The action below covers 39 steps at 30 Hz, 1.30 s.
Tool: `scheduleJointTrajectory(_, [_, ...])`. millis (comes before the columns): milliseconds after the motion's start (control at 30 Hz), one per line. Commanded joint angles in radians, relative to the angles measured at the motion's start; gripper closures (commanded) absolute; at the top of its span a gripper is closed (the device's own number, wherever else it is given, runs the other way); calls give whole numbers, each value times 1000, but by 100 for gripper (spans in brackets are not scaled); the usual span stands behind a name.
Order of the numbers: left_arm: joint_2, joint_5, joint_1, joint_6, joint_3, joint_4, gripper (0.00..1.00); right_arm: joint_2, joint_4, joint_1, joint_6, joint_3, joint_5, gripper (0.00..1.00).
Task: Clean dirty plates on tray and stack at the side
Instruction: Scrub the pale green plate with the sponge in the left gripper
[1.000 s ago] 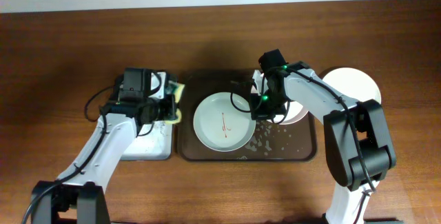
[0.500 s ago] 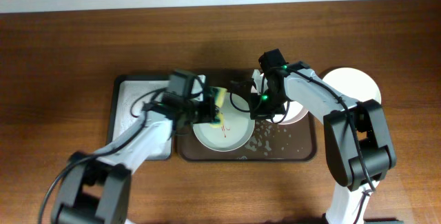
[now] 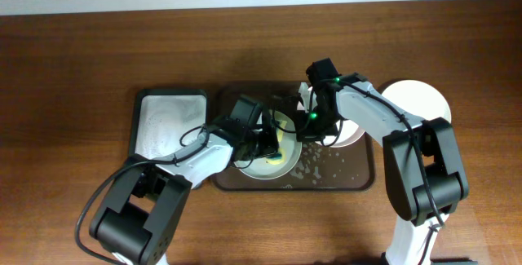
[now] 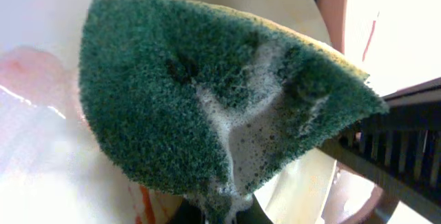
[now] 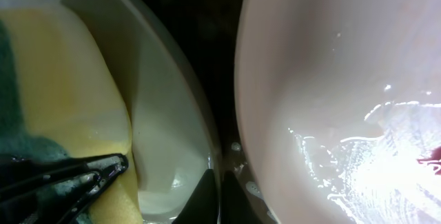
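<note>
The pale green plate (image 3: 273, 170) lies on the left part of the dark brown tray (image 3: 351, 185). My left gripper (image 3: 269, 144) is shut on a soapy green-and-yellow sponge (image 4: 207, 100) and holds it down on this plate; a reddish smear (image 4: 24, 72) shows beside the sponge. My right gripper (image 5: 217, 196) is shut on the right rim of the pale green plate (image 5: 165, 114). The pinkish white plate (image 3: 352, 130) sits on the tray's right part, partly under my right arm, and shows wet in the right wrist view (image 5: 344, 114). The cream white plate (image 3: 420, 102) lies on the table to the right of the tray.
A smaller black tray (image 3: 167, 126) with a white foamy inside stands left of the brown tray. Foam spots (image 3: 314, 163) lie on the brown tray between the two plates. Bare wooden table surrounds the trays.
My left gripper has carried the sponge from the black foamy tray rightward onto the pale green plate. My right gripper has stayed still on that plate's rim.
</note>
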Motion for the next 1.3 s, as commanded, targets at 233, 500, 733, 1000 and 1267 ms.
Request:
scheduleJointTrajectory(233, [22, -336, -5, -15, 6, -197, 100, -18, 0, 3, -3, -3, -10, 96])
scheduleJointTrajectory(500, [-109, -254, -5, 82, 26, -202, 100, -18, -2, 3, -3, -3, -9, 96])
scheduleJointTrajectory(733, [-97, -116, -42, 35, 25, -191, 100, -18, -1, 3, -3, -3, -10, 96])
scheduleJointTrajectory(1000, [6, -116, -88, -13, 25, -123, 100, -18, -8, 3, -3, -3, -10, 96])
scheduleJointTrajectory(1267, [29, -333, -87, -12, 25, -209, 93, -18, -8, 3, -3, -3, -10, 96])
